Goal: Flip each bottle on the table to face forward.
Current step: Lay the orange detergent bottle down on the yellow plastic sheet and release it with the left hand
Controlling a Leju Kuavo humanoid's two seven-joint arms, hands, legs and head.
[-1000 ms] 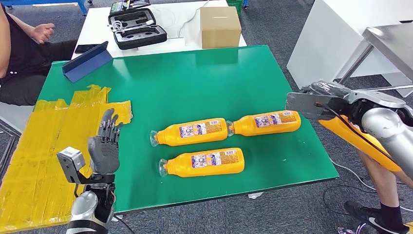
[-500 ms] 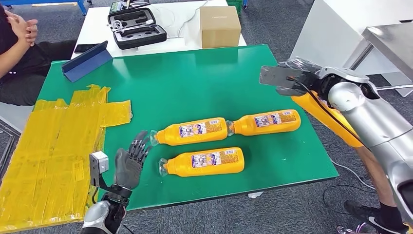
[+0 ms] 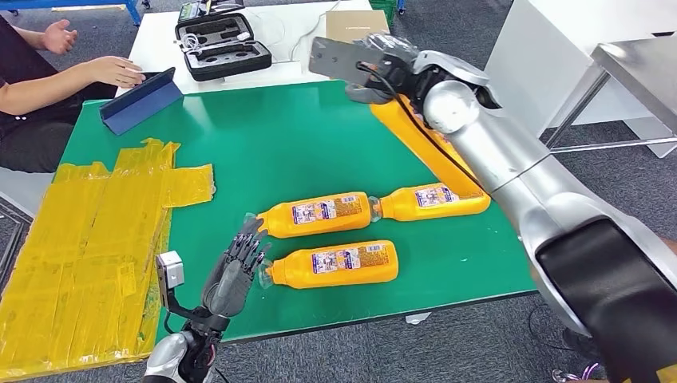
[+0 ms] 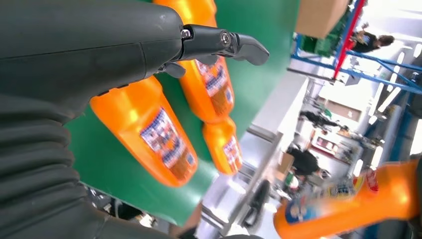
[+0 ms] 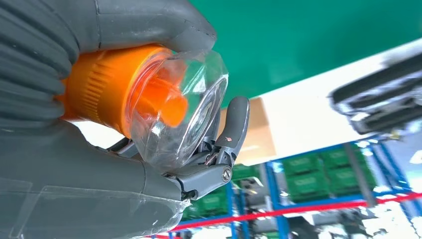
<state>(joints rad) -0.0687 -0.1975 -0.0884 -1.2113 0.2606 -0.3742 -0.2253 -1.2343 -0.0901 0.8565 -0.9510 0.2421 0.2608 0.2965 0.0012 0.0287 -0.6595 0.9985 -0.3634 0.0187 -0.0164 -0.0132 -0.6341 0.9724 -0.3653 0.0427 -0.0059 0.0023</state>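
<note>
Three orange bottles lie on their sides on the green table (image 3: 319, 136): a left one (image 3: 315, 214), a right one (image 3: 431, 201) and a front one (image 3: 335, 265). My right hand (image 3: 375, 64) is raised over the table's far edge. It grips a fourth orange bottle (image 3: 417, 150) by its capped end, and the body hangs down slanting toward the right bottle. In the right wrist view the orange cap (image 5: 107, 87) under a clear cover sits in my fingers. My left hand (image 3: 235, 267) hovers with fingers spread beside the front bottle's neck and holds nothing.
A yellow taped patch (image 3: 88, 231) covers the table's left side. A blue stand (image 3: 144, 100) stands at the back left, where a person's hand (image 3: 120, 72) reaches. Behind, a white table carries a black case (image 3: 223, 44) and a cardboard box (image 3: 351, 24).
My right arm has swung the held bottle up and leftward, from the table's right edge to over its far side. My left hand moved right toward the bottle necks. The person's hand reached the blue stand.
</note>
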